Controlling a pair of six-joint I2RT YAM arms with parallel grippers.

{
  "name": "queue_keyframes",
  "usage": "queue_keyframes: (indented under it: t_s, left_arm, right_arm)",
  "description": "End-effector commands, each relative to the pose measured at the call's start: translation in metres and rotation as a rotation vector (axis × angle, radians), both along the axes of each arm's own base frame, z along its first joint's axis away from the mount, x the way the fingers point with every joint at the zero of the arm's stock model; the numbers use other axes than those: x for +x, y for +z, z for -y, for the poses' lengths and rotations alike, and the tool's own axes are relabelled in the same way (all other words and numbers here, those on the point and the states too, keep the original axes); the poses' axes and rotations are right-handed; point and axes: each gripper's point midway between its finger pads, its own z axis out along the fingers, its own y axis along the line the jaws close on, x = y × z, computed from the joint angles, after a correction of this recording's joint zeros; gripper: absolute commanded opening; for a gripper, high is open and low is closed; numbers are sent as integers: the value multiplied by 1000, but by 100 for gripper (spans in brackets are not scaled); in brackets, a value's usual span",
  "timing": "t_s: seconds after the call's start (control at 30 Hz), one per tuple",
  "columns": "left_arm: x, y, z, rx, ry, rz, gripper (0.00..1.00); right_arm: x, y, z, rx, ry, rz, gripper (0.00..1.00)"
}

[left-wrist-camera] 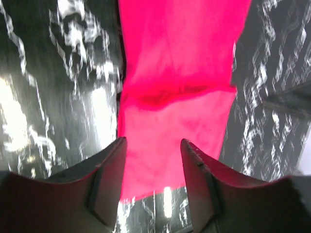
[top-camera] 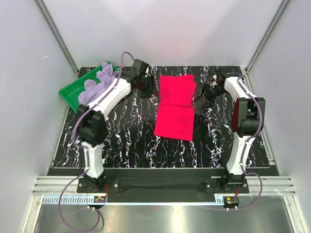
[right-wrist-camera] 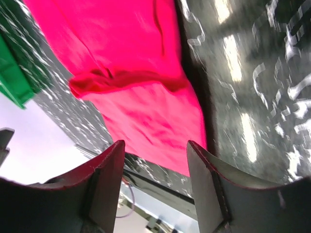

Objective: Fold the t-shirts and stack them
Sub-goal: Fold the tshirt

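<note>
The crimson t-shirt [top-camera: 176, 106] lies flat on the black marbled table, folded into a long strip with a crease across it. It also shows in the left wrist view [left-wrist-camera: 180, 87] and the right wrist view [right-wrist-camera: 131, 82]. The lavender t-shirt [top-camera: 97, 86] lies crumpled in the green tray [top-camera: 73, 92] at the back left. My left gripper [top-camera: 149, 88] is open and empty just left of the crimson shirt's far end; it also shows in the left wrist view [left-wrist-camera: 153, 145]. My right gripper [top-camera: 203, 96] is open and empty just right of the same end; it also shows in the right wrist view [right-wrist-camera: 155, 148].
White walls with metal frame posts close in the table at the back and sides. The left arm reaches across the green tray's near side. The table's front edge and arm bases lie at the bottom.
</note>
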Motion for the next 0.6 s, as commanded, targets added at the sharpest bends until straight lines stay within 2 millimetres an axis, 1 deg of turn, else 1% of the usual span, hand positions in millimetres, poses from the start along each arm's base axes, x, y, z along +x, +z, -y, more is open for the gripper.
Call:
queue_keyframes:
  t_s: [0.0, 0.03, 0.07, 0.1, 0.17, 0.2, 0.23, 0.27, 0.3, 0.33, 0.37, 0.4, 0.43, 0.47, 0.53, 0.57]
  left_arm:
    - [-39, 7, 7, -106, -75, 8, 52]
    - [-42, 8, 14, -144, -103, 16, 53]
    - [-48, 0, 14, -148, -115, -10, 54]
    - [-54, -8, 15, -150, -142, -31, 55]
    - [-61, -9, 25, -184, -224, -25, 55]
    - [-66, -5, 33, -217, -285, -9, 53]
    - [-72, -9, 37, -245, -313, -21, 49]
    - [-76, -8, 43, -280, -339, -20, 43]
    - [-81, -5, 51, -344, -355, -31, 39]
    - [-89, -18, 50, -355, -341, -77, 35]
    - [-95, -25, 50, -369, -330, -105, 28]
    - [-99, -25, 55, -410, -325, -116, 26]
    - [-105, -28, 55, -419, -319, -126, 25]
    - [-117, -47, 49, -406, -300, -173, 23]
    - [-126, -52, 43, -393, -286, -180, 22]
    - [-135, -62, 38, -378, -281, -208, 22]
  right_arm:
    - [-32, 13, 4, -46, 56, 13, 61]
    - [-37, 15, 5, -46, 61, 27, 61]
    - [-38, 14, 3, -34, 66, 43, 61]
    - [-48, 5, 2, -22, 71, 18, 61]
    - [-51, 5, -3, 14, 79, 36, 58]
    - [-58, 0, -6, 29, 87, 21, 54]
    - [-60, 3, -8, 43, 80, 27, 48]
    - [-65, -1, -13, 72, 78, 25, 37]
    - [-68, -1, -17, 94, 78, 25, 33]
    - [-73, 1, -25, 119, 88, 20, 29]
    - [-77, 2, -32, 155, 104, 23, 24]
    - [-89, -6, -36, 166, 110, -12, 22]
    - [-98, -7, -45, 170, 136, -19, 22]
    - [-110, -13, -48, 178, 149, -42, 19]
    - [-122, -15, -58, 193, 180, -44, 16]
    - [-134, -20, -67, 203, 208, -59, 15]
